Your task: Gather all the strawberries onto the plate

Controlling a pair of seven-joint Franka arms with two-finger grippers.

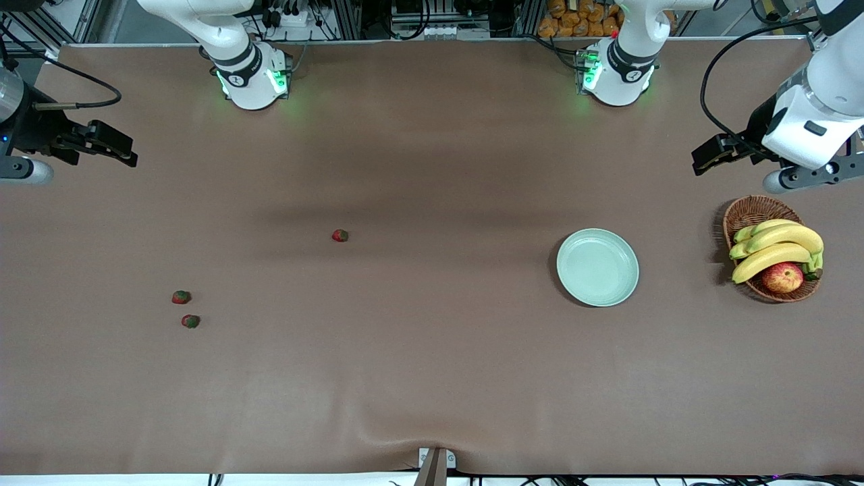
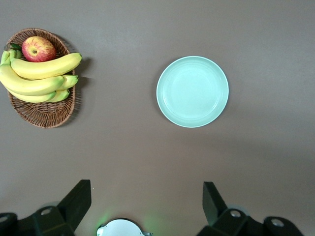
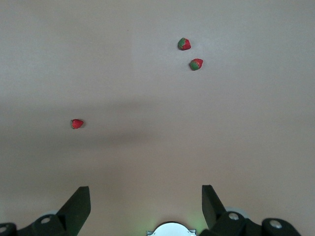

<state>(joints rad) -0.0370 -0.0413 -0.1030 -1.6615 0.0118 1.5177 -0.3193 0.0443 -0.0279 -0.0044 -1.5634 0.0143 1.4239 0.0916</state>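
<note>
1. Plate (image 1: 597, 266) lies bare, beside the basket (image 1: 749, 214).
2. Three strawberries (image 1: 340, 235) (image 1: 181, 297) (image 1: 190, 321) lie well apart from plate, toward the right arm's end.
3. Left gripper (image 2: 146, 204) hangs above table near the basket, wide open, holding nothing.
4. Right gripper (image 3: 146, 204) likewise, well apart from plate.

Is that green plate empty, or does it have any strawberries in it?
Empty: the plate shows only bare green, and all three strawberries lie on the table.

1. I find no readable text, label, brand or number in any of my three views
2. Small dark round marks sit on both arm bases (image 1: 251, 79), too small for me to read
</note>
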